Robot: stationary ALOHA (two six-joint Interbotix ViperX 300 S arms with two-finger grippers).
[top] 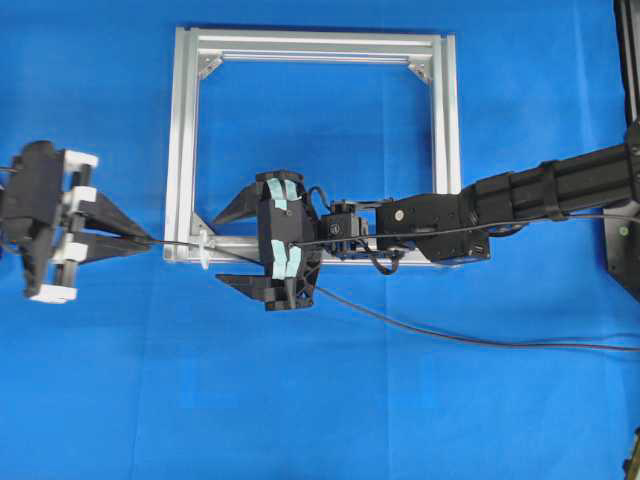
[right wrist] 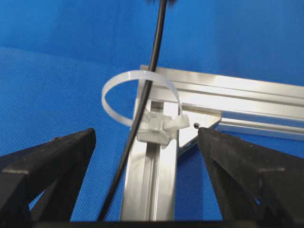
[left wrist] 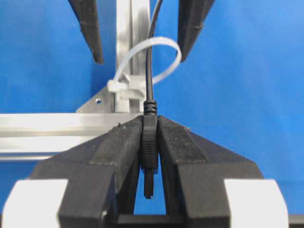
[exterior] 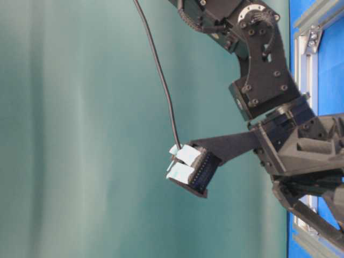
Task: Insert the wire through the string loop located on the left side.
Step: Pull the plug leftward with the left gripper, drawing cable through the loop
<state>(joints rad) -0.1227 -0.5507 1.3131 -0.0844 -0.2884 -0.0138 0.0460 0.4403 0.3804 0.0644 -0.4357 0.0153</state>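
While the left gripper [left wrist: 149, 156] clamps the wire's [right wrist: 154, 57] ribbed plug, it runs through the white loop [left wrist: 164, 59]; right gripper [top: 232, 247] gapes wide.

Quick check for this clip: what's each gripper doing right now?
Left gripper: shut on the wire, clamping its plug end.
Right gripper: open, holding nothing, jaws either side of the string loop.

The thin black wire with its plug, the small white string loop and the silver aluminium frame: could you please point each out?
thin black wire [left wrist: 148, 137], left wrist view: on its plug, between the pads.
small white string loop [right wrist: 114, 85], right wrist view: on its curved band.
silver aluminium frame [top: 185, 140], overhead view: on its left bar.
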